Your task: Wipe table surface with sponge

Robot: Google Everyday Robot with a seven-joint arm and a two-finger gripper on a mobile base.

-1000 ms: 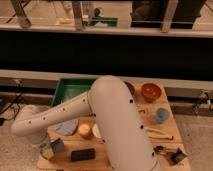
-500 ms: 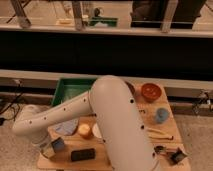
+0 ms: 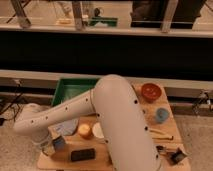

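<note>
My gripper (image 3: 52,146) is low over the front left corner of the wooden table (image 3: 125,161), at the end of the big white arm (image 3: 107,115). A small blue-grey block (image 3: 59,142), possibly the sponge, is right against the gripper; I cannot tell whether it is held. A dark rectangular pad (image 3: 82,155) lies flat on the table just to the right of the gripper.
A green tray (image 3: 70,90) stands at the back left. A grey plate (image 3: 66,128), an orange round object (image 3: 85,131) and a white cup (image 3: 97,131) sit mid-table. A red bowl (image 3: 151,92), a blue cup (image 3: 161,115), utensils (image 3: 160,134) and a black item (image 3: 175,155) are on the right.
The arm's elbow has shifted slightly up and to the right. The gripper stays at the front left corner with the blue-grey block beside it.
</note>
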